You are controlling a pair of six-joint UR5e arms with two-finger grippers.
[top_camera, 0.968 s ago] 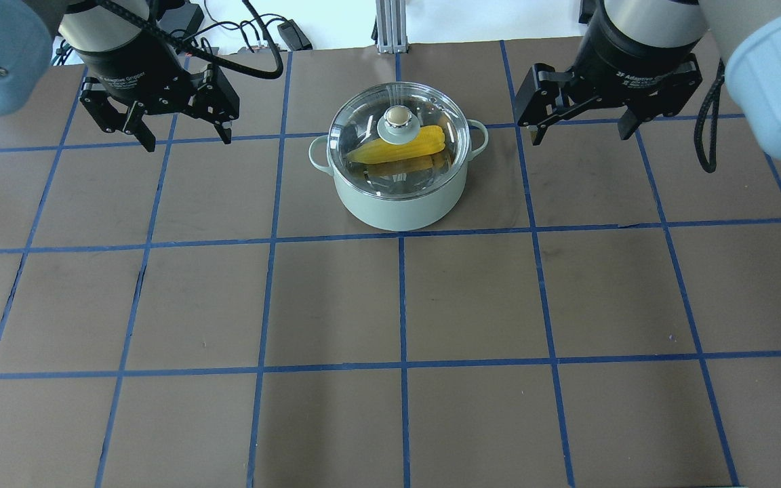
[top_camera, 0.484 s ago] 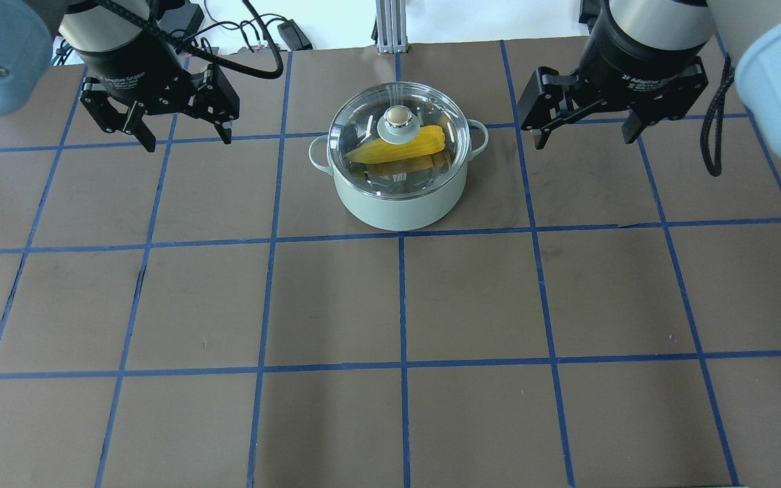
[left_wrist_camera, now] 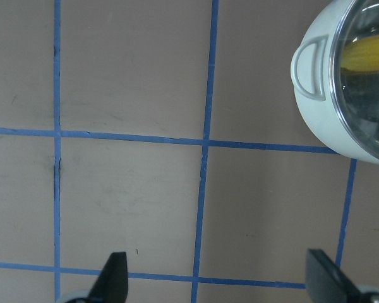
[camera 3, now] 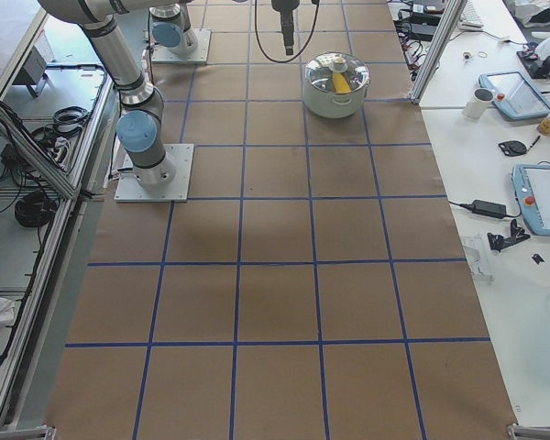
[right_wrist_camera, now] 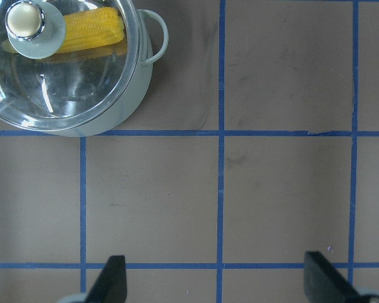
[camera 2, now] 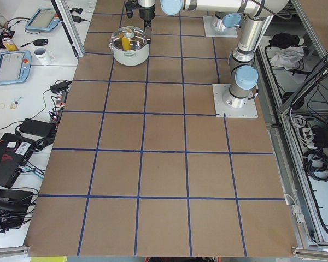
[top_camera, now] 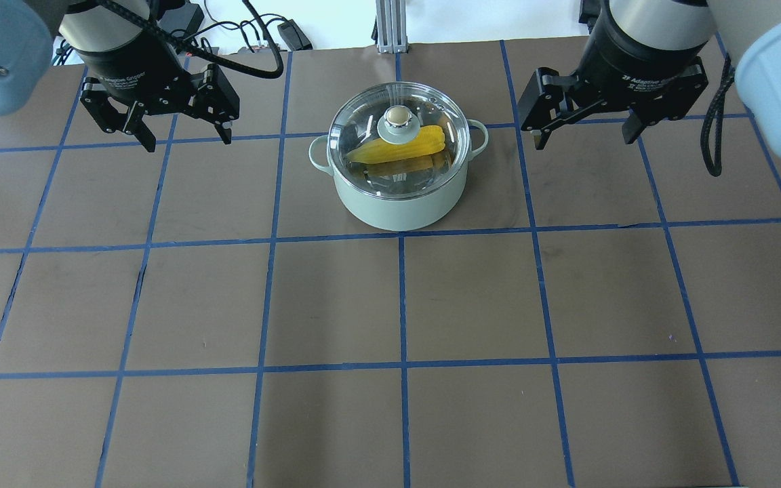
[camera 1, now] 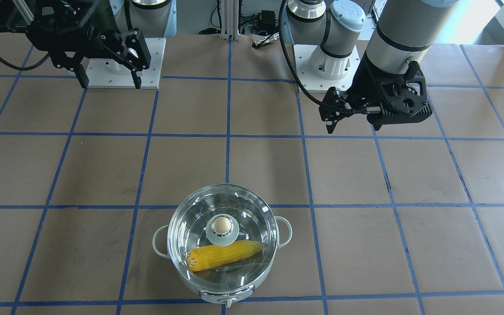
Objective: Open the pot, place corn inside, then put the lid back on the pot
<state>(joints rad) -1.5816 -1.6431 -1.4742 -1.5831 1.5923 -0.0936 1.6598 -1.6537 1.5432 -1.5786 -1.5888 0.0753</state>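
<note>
While the lid (top_camera: pixel 426 108) covers the pot (top_camera: pixel 397 207) with the corn (top_camera: pixel 407 146) inside, the left gripper (top_camera: pixel 187 141) and right gripper (top_camera: pixel 584 139) hang either side, fingers spread wide. Both are empty, touching nothing.

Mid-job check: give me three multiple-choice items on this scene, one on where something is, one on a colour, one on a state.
1. Where is the corn relative to the pot?
A) beside it on the table
B) inside it, under the lid
C) lying on top of it

2. What colour is the pot's outside?
A) pale mint green
B) red
C) black

3. What state is the left gripper in?
A) shut on the knob
B) shut on a handle
C) open, holding nothing

Answers:
1 B, the cob shows through the glass lid.
2 A, the overhead view shows a pale green wall.
3 C, its jaws stand apart with nothing between them.
</note>
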